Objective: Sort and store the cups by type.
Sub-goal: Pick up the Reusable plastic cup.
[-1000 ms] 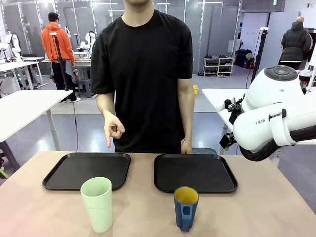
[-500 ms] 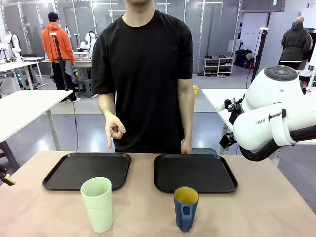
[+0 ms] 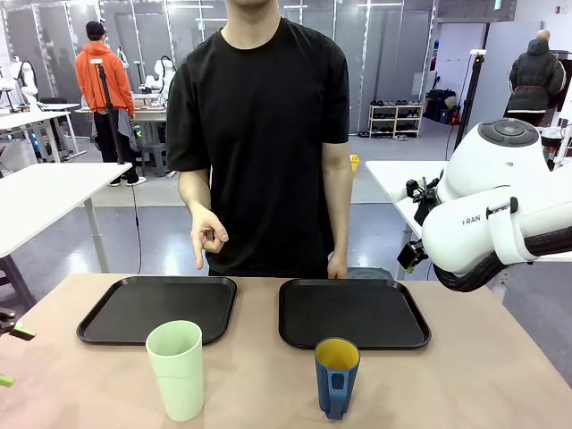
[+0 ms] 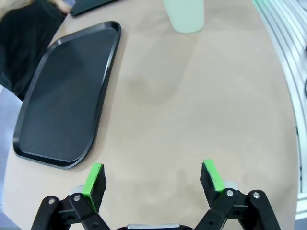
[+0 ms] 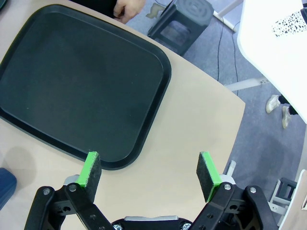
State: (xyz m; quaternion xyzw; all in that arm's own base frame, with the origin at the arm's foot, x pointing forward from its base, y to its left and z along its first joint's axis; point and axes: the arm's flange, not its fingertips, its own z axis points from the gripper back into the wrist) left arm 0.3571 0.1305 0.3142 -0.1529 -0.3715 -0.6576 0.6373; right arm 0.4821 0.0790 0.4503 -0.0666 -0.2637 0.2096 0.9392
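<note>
The pale mint-green tumbler (image 3: 175, 368) stands upright near the table's front edge, ahead of the left black tray (image 3: 159, 308). The dark blue mug (image 3: 337, 375), yellow inside, stands ahead of the right black tray (image 3: 353, 313), handle toward the camera. My left gripper (image 4: 152, 178) is open above bare table, with the tumbler (image 4: 184, 14) far ahead and a tray (image 4: 67, 96) to its side. Both of its green fingertips (image 3: 21, 334) poke in at the picture's left edge. My right gripper (image 5: 149, 171) hangs open over the near edge of its tray (image 5: 81, 81); the mug (image 5: 5, 184) peeks in at the lower left.
A person in a black shirt stands at the far side, one hand (image 3: 207, 237) pointing down above the left tray, the other hand (image 3: 337, 266) at the table edge behind the right tray. The right arm's white body (image 3: 500, 214) looms at the right. A stool (image 5: 184, 21) stands beyond the table.
The left gripper's green fingertips have come into the front view at the left edge. The cups, trays and right arm have not moved; the person's pointing hand has hardly shifted.
</note>
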